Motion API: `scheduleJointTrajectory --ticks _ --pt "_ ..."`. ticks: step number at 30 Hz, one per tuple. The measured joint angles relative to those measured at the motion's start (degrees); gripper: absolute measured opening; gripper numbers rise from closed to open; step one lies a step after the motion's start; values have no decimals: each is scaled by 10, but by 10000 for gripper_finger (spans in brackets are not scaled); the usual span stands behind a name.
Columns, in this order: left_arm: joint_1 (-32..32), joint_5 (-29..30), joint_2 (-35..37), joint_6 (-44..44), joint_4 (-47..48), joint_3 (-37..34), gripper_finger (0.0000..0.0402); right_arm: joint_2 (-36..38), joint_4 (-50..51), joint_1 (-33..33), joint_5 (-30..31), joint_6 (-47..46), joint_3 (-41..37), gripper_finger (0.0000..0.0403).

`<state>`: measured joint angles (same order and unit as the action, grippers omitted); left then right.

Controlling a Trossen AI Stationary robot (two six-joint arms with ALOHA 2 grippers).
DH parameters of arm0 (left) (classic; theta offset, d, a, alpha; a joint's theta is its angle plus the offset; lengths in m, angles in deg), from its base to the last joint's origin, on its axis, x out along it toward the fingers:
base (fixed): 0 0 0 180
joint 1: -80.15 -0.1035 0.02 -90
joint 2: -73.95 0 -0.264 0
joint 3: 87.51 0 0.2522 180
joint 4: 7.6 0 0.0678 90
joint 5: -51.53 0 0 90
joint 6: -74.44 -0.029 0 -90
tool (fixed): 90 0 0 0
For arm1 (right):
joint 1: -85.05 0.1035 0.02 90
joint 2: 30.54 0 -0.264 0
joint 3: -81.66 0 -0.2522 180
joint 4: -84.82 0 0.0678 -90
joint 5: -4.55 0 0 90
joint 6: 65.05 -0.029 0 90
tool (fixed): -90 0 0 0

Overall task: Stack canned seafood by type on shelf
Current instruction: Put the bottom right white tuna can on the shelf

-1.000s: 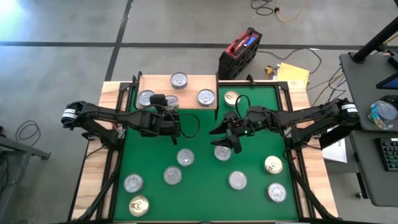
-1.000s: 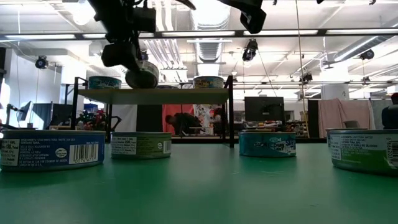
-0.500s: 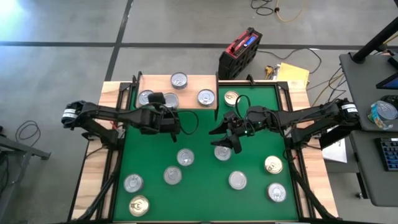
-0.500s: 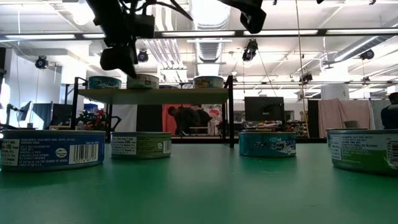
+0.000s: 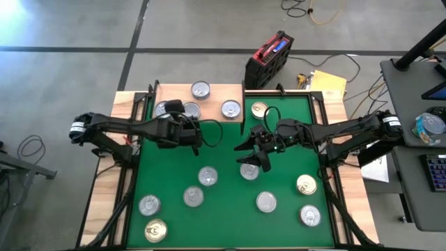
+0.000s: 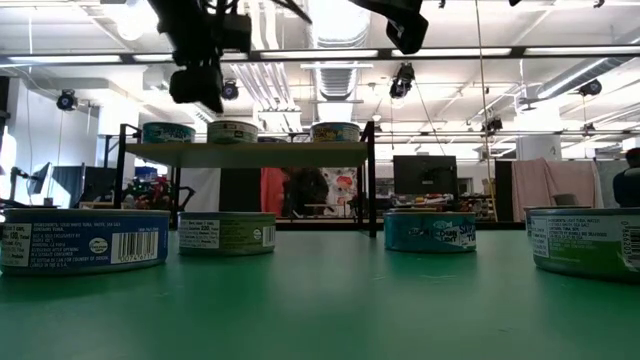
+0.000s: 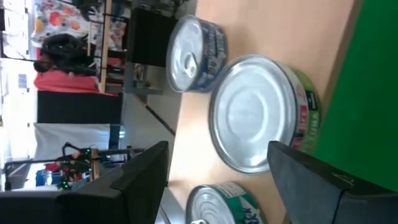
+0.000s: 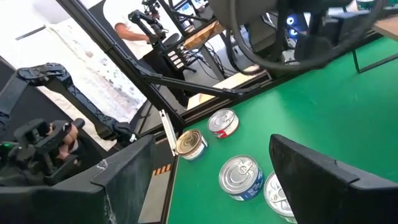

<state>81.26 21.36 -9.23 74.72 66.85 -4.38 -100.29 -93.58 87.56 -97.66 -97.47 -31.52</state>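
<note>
Your left gripper (image 5: 189,134) hangs at the near edge of the shelf (image 5: 216,93), its fingers (image 7: 140,180) spread wide and holding nothing; between them the left wrist view shows a green-sided tin (image 7: 261,112) standing bottom-up on the board, free of both fingers. That tin is the near-middle one of four on the shelf: a teal-sided tin (image 6: 167,132) sits just to its left, another silver-topped tin (image 5: 201,89) is at the far middle, and a fourth tin (image 5: 231,109) is on the right end. From table height, the gripper sits above and clear of the tins on the board. Your right gripper (image 5: 256,152) hovers over the middle of the green mat (image 5: 230,209), jaws apart and empty, directly above a silver-topped tin (image 5: 249,171). A gold-topped tin (image 5: 259,109) stands at the far edge of the mat just right of the shelf. Seven more tins, two of them gold-topped, lie scattered across the near half of the mat, all upright and apart from each other.
</note>
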Motion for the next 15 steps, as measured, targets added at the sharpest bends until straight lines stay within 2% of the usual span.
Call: scheduleJointTrajectory --ticks 8,12,15 --pt "36 -67 7 75 92 71 249 0 0 0 -2 25 0 282" --pt "88 -69 25 98 100 56 219 0 -1 1 3 57 0 250" --pt "128 -70 42 109 97 33 178 0 0 4 7 68 1 215"
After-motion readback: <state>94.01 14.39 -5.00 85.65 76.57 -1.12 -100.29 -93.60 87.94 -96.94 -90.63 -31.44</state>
